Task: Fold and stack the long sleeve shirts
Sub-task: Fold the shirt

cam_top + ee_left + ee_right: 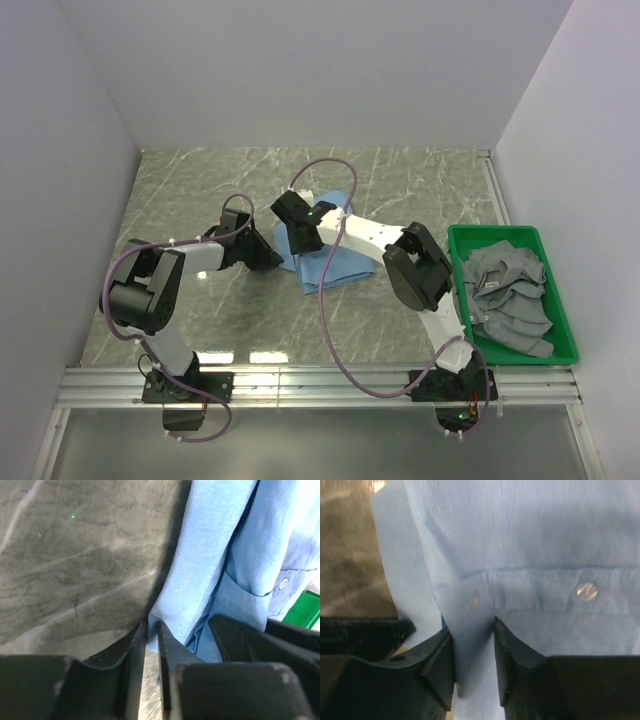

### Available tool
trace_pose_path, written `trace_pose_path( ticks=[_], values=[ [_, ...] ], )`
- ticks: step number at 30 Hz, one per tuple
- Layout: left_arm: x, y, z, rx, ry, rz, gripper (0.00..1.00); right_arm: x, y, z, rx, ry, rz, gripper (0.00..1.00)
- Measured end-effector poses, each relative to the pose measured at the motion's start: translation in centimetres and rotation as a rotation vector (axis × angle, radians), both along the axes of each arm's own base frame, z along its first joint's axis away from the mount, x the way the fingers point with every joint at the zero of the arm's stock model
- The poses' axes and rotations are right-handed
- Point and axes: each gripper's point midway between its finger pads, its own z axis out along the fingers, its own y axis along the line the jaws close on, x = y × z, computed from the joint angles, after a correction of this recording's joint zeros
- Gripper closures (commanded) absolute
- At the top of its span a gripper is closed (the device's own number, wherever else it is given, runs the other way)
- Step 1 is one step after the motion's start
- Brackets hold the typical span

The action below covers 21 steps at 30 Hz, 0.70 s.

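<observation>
A light blue long sleeve shirt [340, 265] lies bunched, partly folded, on the marble table near the middle. My left gripper [272, 258] is at its left edge. In the left wrist view the jaws [152, 626] are nearly closed, with a thin edge of the blue cloth [220, 540] loose between the tips. My right gripper [303, 243] is over the shirt's upper left part. In the right wrist view it [473, 625] is partly open around a fold of the shirt [520, 530] just below the buttoned placket. The collar and sleeves are hidden.
A green tray [510, 232] at the right edge holds several grey cloth pieces [510, 290]; its corner shows in the left wrist view [310, 607]. White walls enclose the table on the left, back and right. Both arms crowd together at the shirt.
</observation>
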Motion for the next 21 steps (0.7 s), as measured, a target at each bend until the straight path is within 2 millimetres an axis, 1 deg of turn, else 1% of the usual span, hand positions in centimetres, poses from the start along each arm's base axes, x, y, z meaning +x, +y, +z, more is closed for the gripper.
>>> trace_pose_path(
  ticks=[3,4,6,7,9,10,12,14,15,17,19,21],
  values=[
    [-0.1,0.2,0.2,0.008,0.004,0.008,0.71,-0.8,-0.2,0.8,0.022,0.007,0.013,0.58],
    [-0.2,0.3,0.3,0.014,0.005,0.012,0.68,-1.1,-0.4,1.0,0.026,0.01,0.019,0.58],
    [-0.4,0.6,0.6,0.026,0.007,0.019,0.63,-1.4,-0.6,3.1,0.064,-0.014,0.027,0.58],
    [-0.4,0.7,0.9,0.034,0.005,0.025,0.57,-1.6,-0.8,4.2,0.084,-0.027,0.032,0.58],
    [-0.5,1.1,1.6,0.05,-0.007,0.032,0.52,-1.8,-1.2,7.0,0.144,-0.067,0.04,0.58],
    [-0.4,1.3,2.1,0.056,-0.016,0.038,0.47,-1.9,-1.4,8.3,0.179,-0.082,0.043,0.58],
    [-0.1,1.6,3.6,0.067,-0.051,0.049,0.44,-1.7,-2.5,10.8,0.255,-0.117,0.035,0.58],
    [0.2,1.8,5.4,0.072,-0.09,0.061,0.43,-1.3,-4.1,12.3,0.32,-0.137,0.016,0.58],
    [0.4,1.9,6.4,0.073,-0.114,0.065,0.43,-1.0,-5.3,12.7,0.353,-0.147,0.001,0.58],
    [0.6,1.9,7.9,0.081,-0.15,0.06,0.44,-0.3,-7.5,12.9,0.417,-0.145,-0.032,0.58],
    [0.6,1.2,9.5,0.084,-0.188,0.038,0.44,0.2,-9.8,11.8,0.476,-0.125,-0.068,0.58],
    [0.3,-0.4,10.8,0.079,-0.22,-0.013,0.47,0.2,-11.4,10.2,0.533,-0.088,-0.091,0.58]
  ],
)
